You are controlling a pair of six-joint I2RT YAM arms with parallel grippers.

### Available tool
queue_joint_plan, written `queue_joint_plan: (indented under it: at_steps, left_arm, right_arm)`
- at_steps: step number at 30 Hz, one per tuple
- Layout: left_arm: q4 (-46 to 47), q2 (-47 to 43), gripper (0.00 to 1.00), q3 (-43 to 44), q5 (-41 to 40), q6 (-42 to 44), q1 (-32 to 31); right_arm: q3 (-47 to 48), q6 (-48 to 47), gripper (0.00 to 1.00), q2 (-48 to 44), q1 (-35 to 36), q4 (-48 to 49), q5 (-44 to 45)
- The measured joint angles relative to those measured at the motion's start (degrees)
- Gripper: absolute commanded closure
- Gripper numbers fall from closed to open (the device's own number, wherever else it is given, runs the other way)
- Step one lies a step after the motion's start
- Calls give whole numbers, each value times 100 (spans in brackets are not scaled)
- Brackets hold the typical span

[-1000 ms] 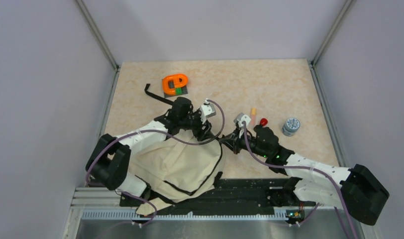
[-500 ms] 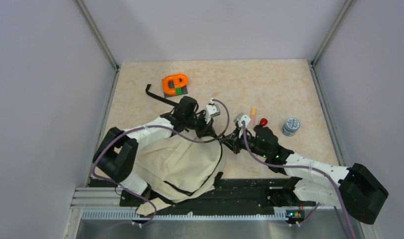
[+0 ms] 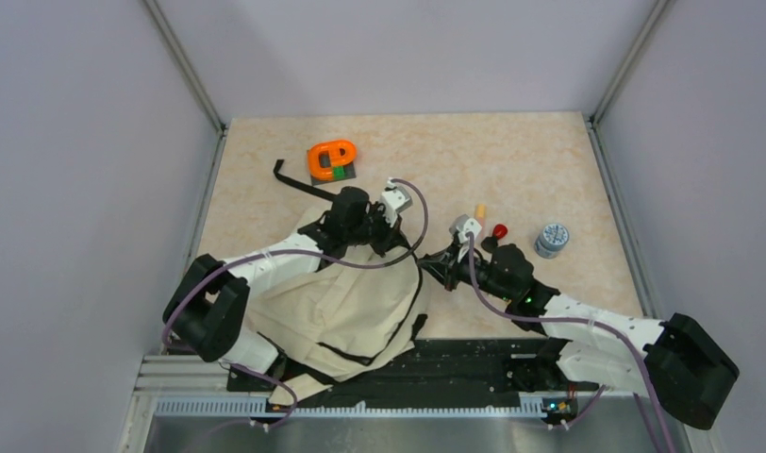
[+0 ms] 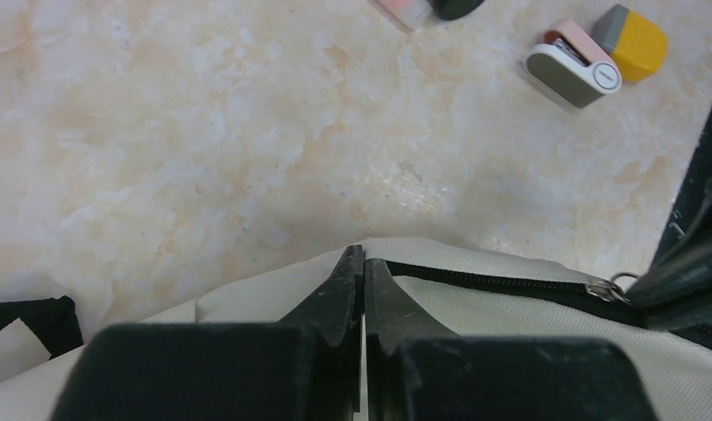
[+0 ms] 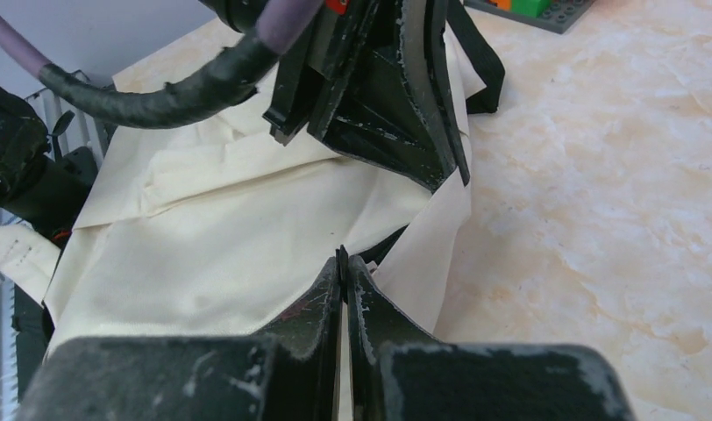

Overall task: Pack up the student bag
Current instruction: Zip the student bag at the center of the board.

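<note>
- At the near-left of the table, the student bag (image 3: 341, 302) lies slumped on its side, its zipped edge facing the right side and part of it hanging over the arm bases.
- My left gripper (image 4: 363, 261) has its jaws together on the bag's far hem, beside the zipper. The cloth tents up at the tips, so I judge it a pinch meant to lift the mouth open.
- My right gripper (image 5: 344, 263) has its jaws together at the bag's right edge, by a dark gap. I cannot tell whether it holds cloth there.
- Contents: I see nothing inside the bag, though little of the interior shows.
- Outside it on the table lie the orange block (image 3: 332, 159), the black strip (image 3: 299, 181), the red piece (image 3: 500, 229) and the grey round tin (image 3: 552, 238). I judge packing as not yet begun.
</note>
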Motion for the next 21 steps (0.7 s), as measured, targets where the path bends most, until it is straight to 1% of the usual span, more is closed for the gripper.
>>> queue_joint_plan:
  at_steps: [10, 12, 17, 21]
  left_arm:
    - [127, -52, 100, 24, -1172, -382, -79]
    - [116, -50, 100, 90, -1537, -396, -76]
    - [-9, 33, 100, 422, -2382, -444, 83]
    - [-39, 146, 100, 557, -2736, -505, 236]
  right_arm:
    - [-52, 17, 100, -9, 87, 245, 94]
    - [-52, 44, 100, -9, 157, 284, 61]
    - [-52, 74, 100, 76, 365, 525, -4]
    - [-90, 153, 100, 229, 402, 745, 7]
